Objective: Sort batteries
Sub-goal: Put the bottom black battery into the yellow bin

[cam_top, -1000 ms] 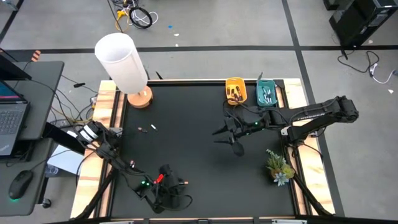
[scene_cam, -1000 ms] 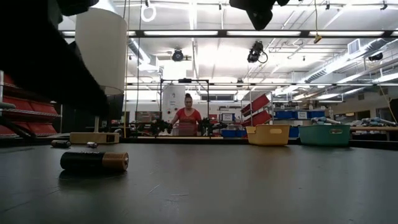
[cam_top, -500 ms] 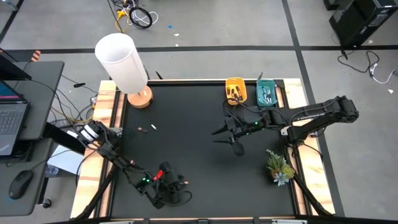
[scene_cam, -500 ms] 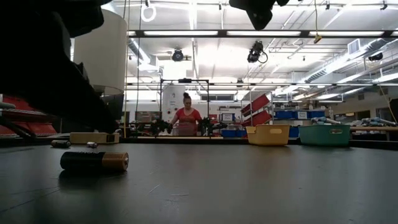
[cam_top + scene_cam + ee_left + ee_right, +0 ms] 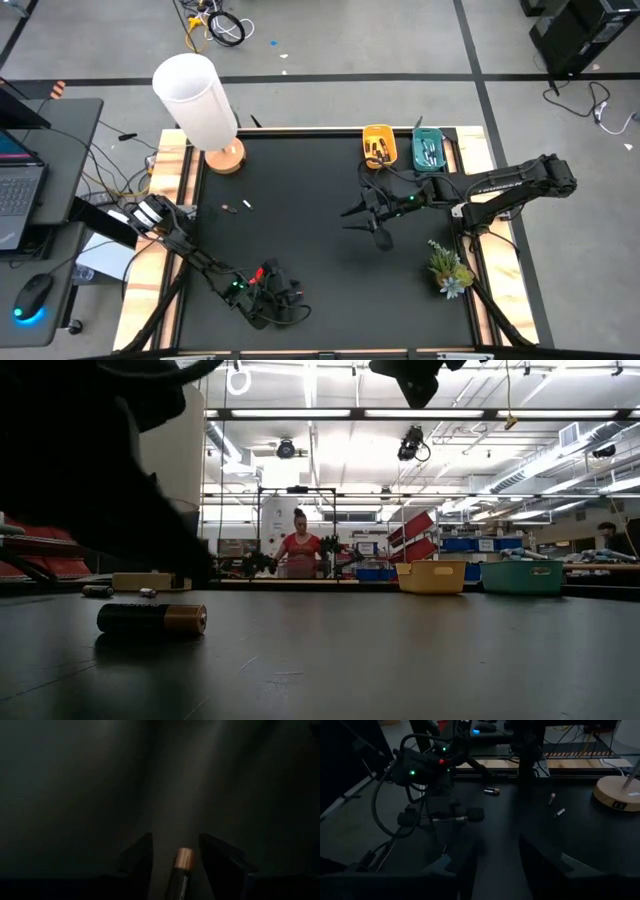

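Near the front edge of the black worktop, my left pincer hangs low. Its fingers are parted, with a black, copper-tipped battery lying between them; I cannot tell whether they touch it. Two small batteries lie close together, toward the white lamp. My right pincer hovers mid-worktop, fingers apart, empty. More batteries sit in the yellow tray and teal tray at the back edge.

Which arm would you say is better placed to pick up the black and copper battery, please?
Left. The left gripper hangs right over the black and copper battery, which lies between its open fingers. The right gripper hovers mid-table, far from it.
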{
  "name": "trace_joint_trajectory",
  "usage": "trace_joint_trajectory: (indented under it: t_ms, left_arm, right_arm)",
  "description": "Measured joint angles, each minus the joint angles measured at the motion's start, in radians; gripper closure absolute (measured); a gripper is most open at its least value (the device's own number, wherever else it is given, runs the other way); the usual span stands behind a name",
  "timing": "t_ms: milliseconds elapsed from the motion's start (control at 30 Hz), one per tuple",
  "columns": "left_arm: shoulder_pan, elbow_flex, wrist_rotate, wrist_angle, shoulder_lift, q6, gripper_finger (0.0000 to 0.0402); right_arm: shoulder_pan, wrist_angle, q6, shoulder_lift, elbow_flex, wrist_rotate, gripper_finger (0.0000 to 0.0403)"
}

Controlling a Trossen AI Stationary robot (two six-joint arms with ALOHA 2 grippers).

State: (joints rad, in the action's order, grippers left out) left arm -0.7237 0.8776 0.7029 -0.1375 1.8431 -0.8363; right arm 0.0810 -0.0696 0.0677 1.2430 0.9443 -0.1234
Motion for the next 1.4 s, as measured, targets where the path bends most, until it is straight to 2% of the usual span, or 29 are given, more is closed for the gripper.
trace_joint_trajectory:
  t_ms: [100, 467, 567, 733, 900, 1067, 1233, 1400]
  left_arm:
    - [0.004, 0.001, -0.017, -0.09, 0.031, 0.019, 0.023]
    - [0.003, 0.001, -0.011, -0.108, 0.12, 0.018, 0.0235]
    - [0.003, 0.002, -0.003, -0.122, 0.151, 0.014, 0.0262]
    - [0.004, 0.005, -0.002, -0.125, 0.167, 0.021, 0.0346]
    - [0.004, 0.006, 0.001, -0.107, 0.169, 0.014, 0.0345]
    - [0.008, 0.004, 0.051, -0.114, 0.151, 0.013, 0.0345]
    - [0.075, -0.005, 0.06, -0.076, 0.088, 0.11, 0.0345]
    - [0.22, 0.001, -0.058, -0.098, -0.006, 0.29, 0.0345]
  right_arm:
    - [-0.006, -0.001, 0.0, 0.0, 0.0, 0.0, 0.0249]
    - [-0.013, -0.023, 0.007, 0.0, 0.0, 0.0, 0.0249]
    - [-0.013, -0.043, 0.008, 0.0, 0.0, 0.0, 0.0249]
    - [-0.013, -0.066, 0.009, 0.0, 0.0, -0.007, 0.0249]
    - [-0.013, -0.066, 0.008, 0.0, 0.0, -0.008, 0.0249]
    - [-0.022, -0.067, -0.007, 0.0, 0.0, 0.006, 0.0249]
    - [-0.07, -0.067, 0.001, 0.0, 0.0, 0.034, 0.0249]
    - [-0.155, -0.072, 0.101, -0.026, 0.009, 0.042, 0.0249]
